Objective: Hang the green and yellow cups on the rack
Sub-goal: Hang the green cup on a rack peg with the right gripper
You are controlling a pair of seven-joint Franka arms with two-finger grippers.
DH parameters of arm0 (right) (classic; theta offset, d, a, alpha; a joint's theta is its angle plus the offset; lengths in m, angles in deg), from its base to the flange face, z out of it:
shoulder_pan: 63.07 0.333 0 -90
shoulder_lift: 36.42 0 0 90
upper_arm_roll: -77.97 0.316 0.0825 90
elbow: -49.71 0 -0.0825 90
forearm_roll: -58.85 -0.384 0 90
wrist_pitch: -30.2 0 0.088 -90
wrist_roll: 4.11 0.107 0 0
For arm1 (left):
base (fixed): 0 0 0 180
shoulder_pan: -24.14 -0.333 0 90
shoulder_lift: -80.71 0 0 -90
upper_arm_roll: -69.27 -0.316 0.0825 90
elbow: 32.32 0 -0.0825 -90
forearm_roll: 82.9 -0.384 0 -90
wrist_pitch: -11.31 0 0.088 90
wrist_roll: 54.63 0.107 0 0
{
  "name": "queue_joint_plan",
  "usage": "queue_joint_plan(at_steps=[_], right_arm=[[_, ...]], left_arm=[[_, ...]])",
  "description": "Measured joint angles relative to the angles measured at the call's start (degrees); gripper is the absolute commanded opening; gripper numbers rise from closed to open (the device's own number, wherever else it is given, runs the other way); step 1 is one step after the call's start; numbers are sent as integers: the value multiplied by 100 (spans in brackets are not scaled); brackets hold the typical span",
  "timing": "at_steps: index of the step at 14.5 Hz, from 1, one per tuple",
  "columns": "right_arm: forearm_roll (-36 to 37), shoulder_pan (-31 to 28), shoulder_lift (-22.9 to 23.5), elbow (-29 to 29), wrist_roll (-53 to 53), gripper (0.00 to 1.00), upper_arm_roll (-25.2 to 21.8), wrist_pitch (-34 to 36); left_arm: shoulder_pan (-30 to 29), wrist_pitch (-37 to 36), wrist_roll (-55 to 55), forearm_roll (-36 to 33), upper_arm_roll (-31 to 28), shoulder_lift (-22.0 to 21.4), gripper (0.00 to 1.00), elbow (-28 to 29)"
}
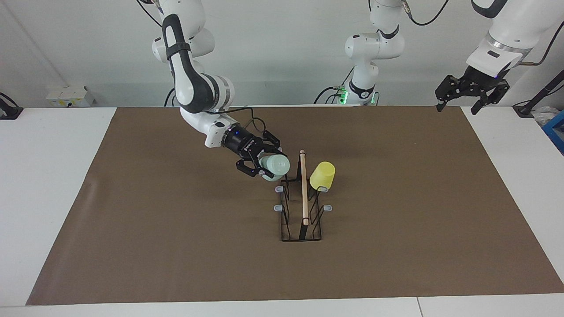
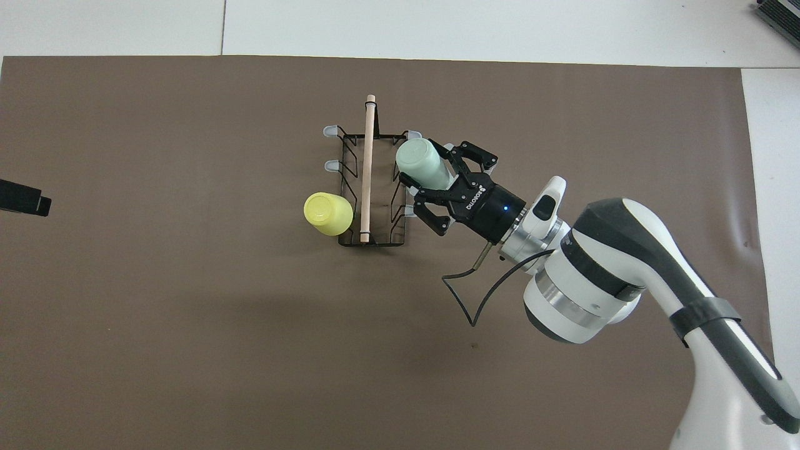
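My right gripper [image 1: 263,166] [image 2: 432,182] is shut on the pale green cup [image 1: 276,164] [image 2: 419,162]. It holds the cup tilted, base toward the wooden rod, against the rack's [image 1: 303,193] [image 2: 369,169] pegs on the right arm's side. Whether the cup rests on a peg I cannot tell. The yellow cup [image 1: 322,175] [image 2: 327,213] hangs upside down on the peg nearest the robots, on the rack's side toward the left arm. My left gripper [image 1: 457,108] waits open, raised over the mat's corner at the left arm's end; only its tip [image 2: 24,200] shows from overhead.
A brown mat [image 1: 176,246] covers most of the white table [image 1: 44,176]. A third arm's base [image 1: 363,88] stands by the table's edge at the robots' end. A small white box [image 1: 70,94] sits past the corner at the right arm's end.
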Motion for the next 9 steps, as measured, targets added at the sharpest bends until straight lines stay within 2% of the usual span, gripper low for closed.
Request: queue_joint_plan(at_steps=[7, 9], right_arm=[[-4, -7, 125, 0, -218, 44, -6, 23], [-181, -24, 276, -15, -347, 44, -23, 495]], left_arm=[[0, 0, 0, 0, 0, 0, 100, 0], [0, 0, 0, 0, 0, 0, 100, 0]])
